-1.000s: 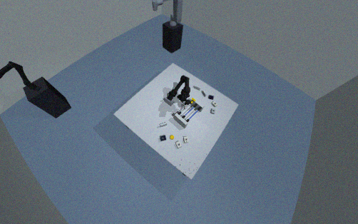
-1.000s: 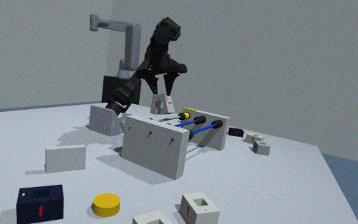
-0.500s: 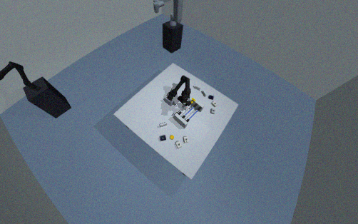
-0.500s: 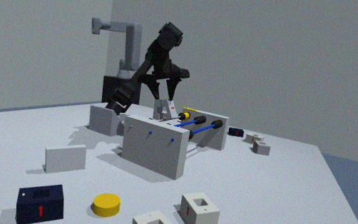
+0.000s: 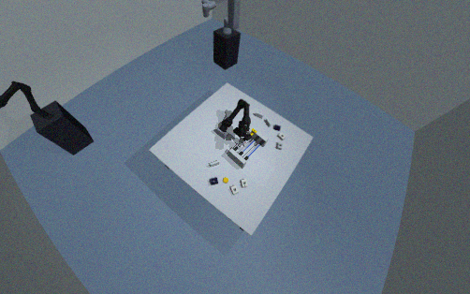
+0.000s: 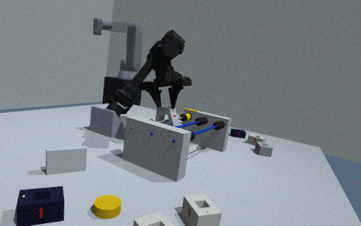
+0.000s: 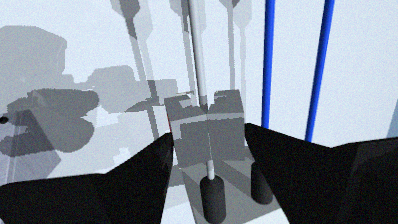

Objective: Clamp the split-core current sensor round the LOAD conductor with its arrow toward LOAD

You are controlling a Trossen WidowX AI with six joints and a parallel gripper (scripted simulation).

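The light grey split-core sensor (image 6: 172, 116) (image 7: 225, 137) is between the fingers of my gripper (image 6: 166, 107) (image 7: 208, 133), which is shut on it. A red mark shows on its side in the exterior view. In the wrist view its two halves stand side by side with a notch between them. A grey-white conductor (image 7: 197, 55) runs into this notch and shows again below at a black sleeve (image 7: 213, 200). Whether the halves are latched cannot be told. Two blue conductors (image 7: 267, 65) (image 7: 320, 65) run to the right. The LOAD lettering is not readable; a yellow strip (image 6: 190, 110) tops the far board.
The conductors span a near board (image 6: 152, 151) and a far board (image 6: 213, 131). A grey block (image 6: 103, 120) stands left, a white plate (image 6: 66, 160) nearer. A navy sensor (image 5: 213, 181) (image 6: 53, 209), a yellow disc (image 5: 226, 180) (image 6: 107, 208) and white blocks (image 5: 243, 183) lie in front.
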